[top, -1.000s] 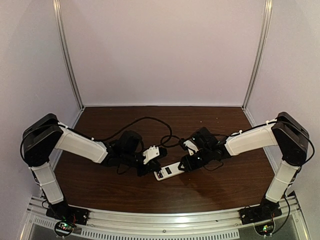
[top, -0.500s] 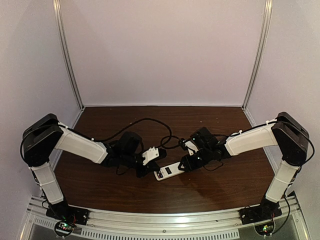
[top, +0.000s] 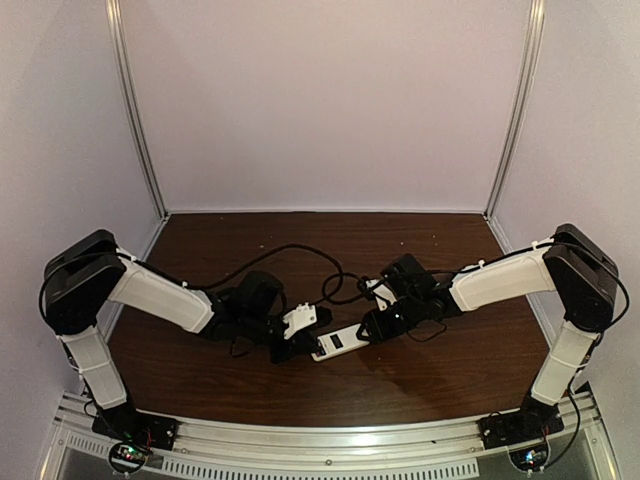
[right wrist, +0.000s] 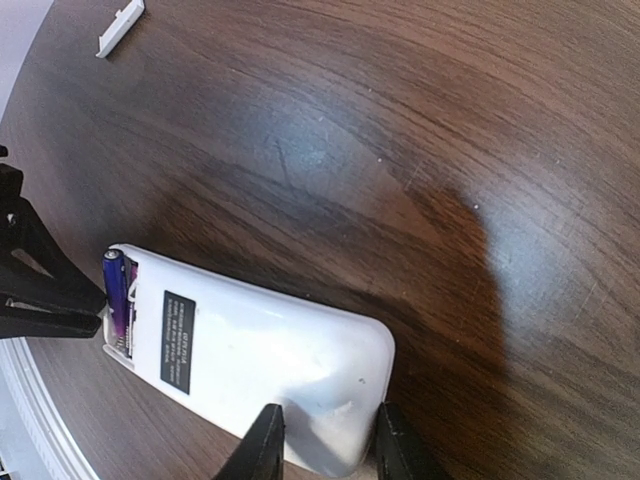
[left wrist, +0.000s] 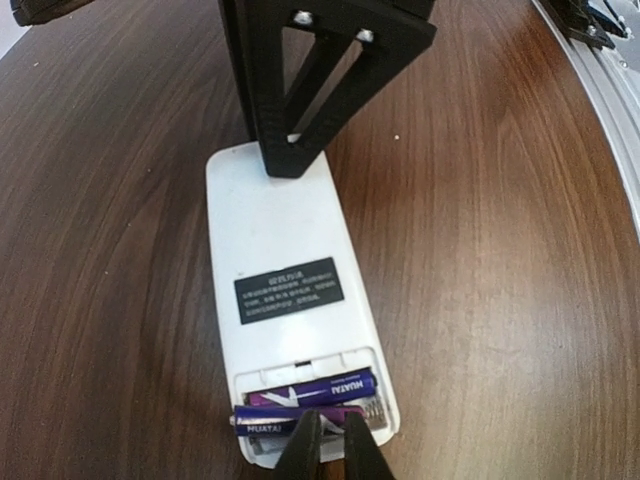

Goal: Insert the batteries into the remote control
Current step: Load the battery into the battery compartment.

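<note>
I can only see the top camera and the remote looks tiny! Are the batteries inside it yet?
Observer: Not both yet. The left wrist camera shows one battery lying in the open compartment of the remote control and the other sitting raised, its end sticking out over the edge.
Operator: What's next to them?
Observer: The left gripper, nearly closed, is right at the nearer battery.
Operator: Is anything else lying around?
Observer: The right wrist camera shows a small white piece alone on the table, away from the remote control. It may be the lid.
</note>
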You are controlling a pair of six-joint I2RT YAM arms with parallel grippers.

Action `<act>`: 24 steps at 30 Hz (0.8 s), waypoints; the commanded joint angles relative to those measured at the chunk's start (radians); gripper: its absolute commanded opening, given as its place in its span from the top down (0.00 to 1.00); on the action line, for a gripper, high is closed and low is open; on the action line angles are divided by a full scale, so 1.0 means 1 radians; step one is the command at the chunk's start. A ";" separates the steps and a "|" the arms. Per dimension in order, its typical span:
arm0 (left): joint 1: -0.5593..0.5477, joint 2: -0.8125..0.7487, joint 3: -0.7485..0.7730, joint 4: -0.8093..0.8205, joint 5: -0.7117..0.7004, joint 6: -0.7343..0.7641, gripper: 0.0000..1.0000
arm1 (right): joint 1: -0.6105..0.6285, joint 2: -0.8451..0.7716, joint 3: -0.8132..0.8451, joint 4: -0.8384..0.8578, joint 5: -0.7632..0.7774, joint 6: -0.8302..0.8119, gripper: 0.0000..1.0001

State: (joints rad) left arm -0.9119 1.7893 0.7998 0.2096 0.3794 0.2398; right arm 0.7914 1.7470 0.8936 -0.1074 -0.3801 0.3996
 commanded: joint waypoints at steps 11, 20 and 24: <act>0.021 -0.066 -0.003 0.063 -0.064 -0.012 0.77 | 0.016 0.028 0.005 -0.018 -0.003 0.002 0.68; 0.022 -0.009 0.050 0.021 -0.062 0.014 0.76 | 0.016 0.028 0.003 -0.017 -0.009 0.004 0.69; 0.022 0.003 0.052 0.012 -0.051 0.018 0.77 | 0.016 0.031 0.002 -0.014 -0.010 0.004 0.69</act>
State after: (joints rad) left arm -0.8936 1.7660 0.8299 0.2325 0.3237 0.2386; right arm 0.7914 1.7473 0.8936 -0.1047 -0.3801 0.4000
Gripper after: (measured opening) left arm 0.238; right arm 0.311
